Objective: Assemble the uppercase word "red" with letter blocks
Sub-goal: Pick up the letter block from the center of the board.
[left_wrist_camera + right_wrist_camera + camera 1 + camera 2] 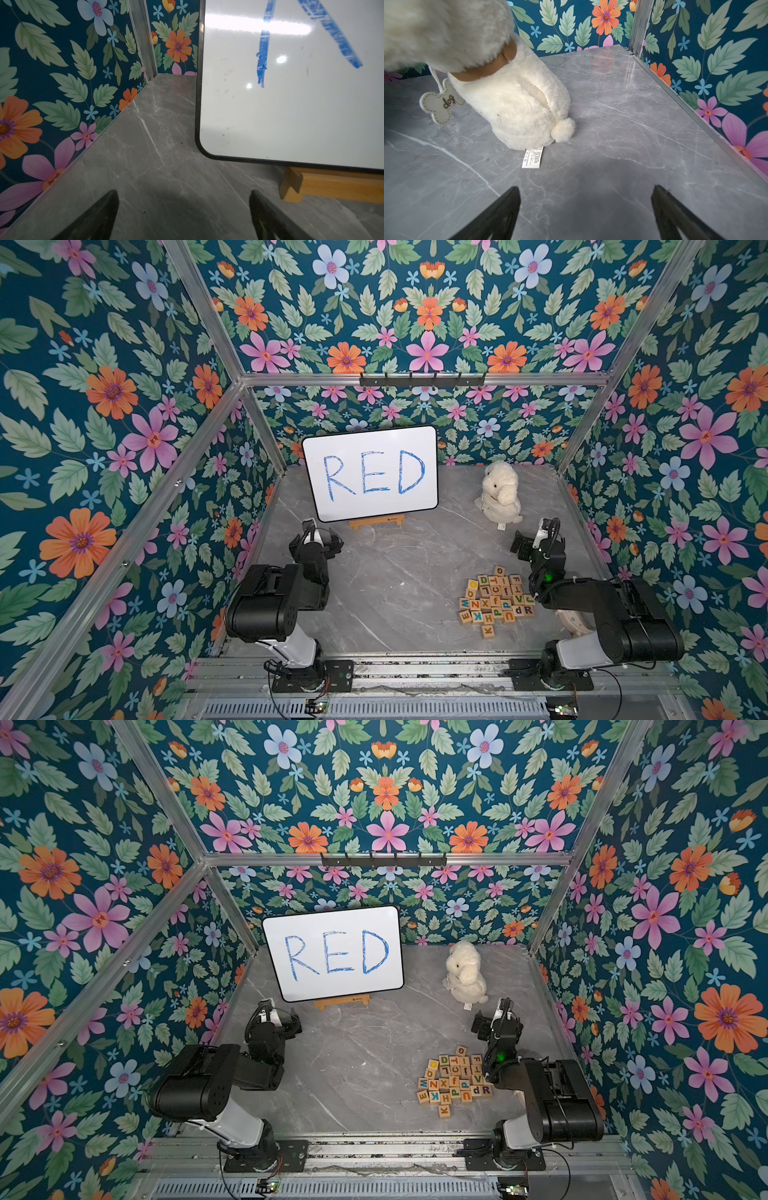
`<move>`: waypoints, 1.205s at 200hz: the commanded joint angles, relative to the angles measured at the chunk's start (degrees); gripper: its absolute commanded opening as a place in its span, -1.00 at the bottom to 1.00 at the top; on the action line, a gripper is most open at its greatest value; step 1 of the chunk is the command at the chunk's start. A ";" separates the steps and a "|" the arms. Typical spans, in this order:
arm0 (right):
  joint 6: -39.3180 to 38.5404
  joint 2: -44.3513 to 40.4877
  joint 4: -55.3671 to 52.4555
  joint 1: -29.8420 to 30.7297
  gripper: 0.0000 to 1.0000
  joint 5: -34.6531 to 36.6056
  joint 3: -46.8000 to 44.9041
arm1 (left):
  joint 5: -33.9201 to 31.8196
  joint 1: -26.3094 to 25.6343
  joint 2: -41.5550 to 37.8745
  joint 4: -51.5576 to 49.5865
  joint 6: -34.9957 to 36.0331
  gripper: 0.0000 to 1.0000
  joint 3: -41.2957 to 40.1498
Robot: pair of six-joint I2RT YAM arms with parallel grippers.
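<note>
The left tool [184, 195] hangs with its jaws spread wide and empty over bare worktop [145, 166], and just ahead of it the whiteboard [291, 104] reading RED sits on its wooden stand [332, 187]. The right tool [586, 188] is likewise wide open and holds nothing, with the white plush dog [512, 104] close in front. The letter blocks [496, 599] lie in one loose heap behind the right tool, beside that arm and well apart from the left tool. A green D [483, 580] faces up on the side toward the left tool and a purple R [528, 609] on the side by the right arm.
</note>
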 commanded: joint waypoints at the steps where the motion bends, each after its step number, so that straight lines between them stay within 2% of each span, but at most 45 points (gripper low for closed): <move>1: -1.06 0.10 2.20 0.03 0.99 -0.15 0.17 | 0.09 0.06 -0.18 2.31 -0.11 0.99 0.12; 166: -1.11 -0.01 2.52 0.00 0.99 -0.50 0.01 | -0.09 0.06 -0.26 2.87 -0.01 0.99 -0.01; 187: -2.79 -5.30 3.89 0.43 0.99 -2.77 -2.97 | 0.55 -0.02 -4.24 -1.99 0.66 0.99 0.73; 203: -2.53 -15.60 -4.45 0.85 0.99 -1.56 -2.93 | -0.83 -0.03 -11.75 -13.91 -0.87 0.99 3.35; 228: 2.28 -33.82 -33.25 0.67 0.99 -0.58 4.20 | -1.61 -0.03 -23.07 -32.14 -9.02 0.99 8.11; 241: 9.15 -40.48 -46.05 0.53 0.99 1.96 7.87 | 0.09 -0.03 -27.33 -37.30 -13.88 0.99 9.55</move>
